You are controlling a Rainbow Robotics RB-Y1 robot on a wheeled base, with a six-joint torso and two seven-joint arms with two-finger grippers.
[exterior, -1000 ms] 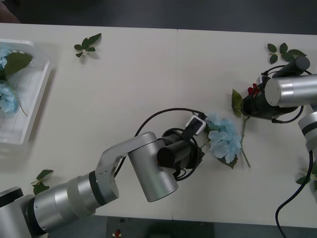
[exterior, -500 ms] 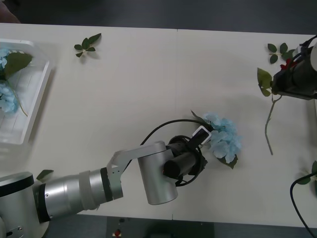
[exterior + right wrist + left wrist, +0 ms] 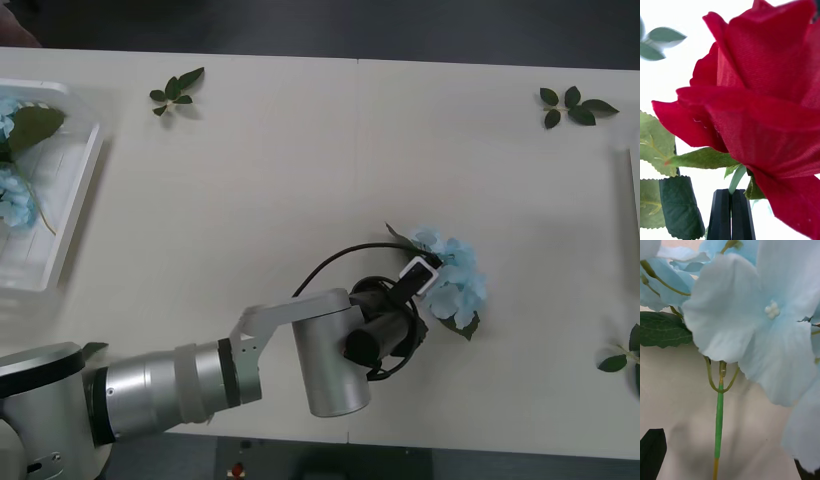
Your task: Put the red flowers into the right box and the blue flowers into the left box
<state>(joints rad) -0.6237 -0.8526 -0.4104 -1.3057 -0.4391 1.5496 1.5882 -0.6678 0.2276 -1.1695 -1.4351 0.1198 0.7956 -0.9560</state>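
Blue flower (image 3: 455,285): light, floppy; we favour its thin stem (image 3: 718,416).
Left gripper (image 3: 425,290): still open, closing on blue flower's stem.
Right gripper (image 3: 731,213): clamped on red rose (image 3: 763,101) stem.

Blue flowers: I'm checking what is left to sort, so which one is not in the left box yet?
The blue flower on the table in front of the left gripper; the others already lie in the left box.
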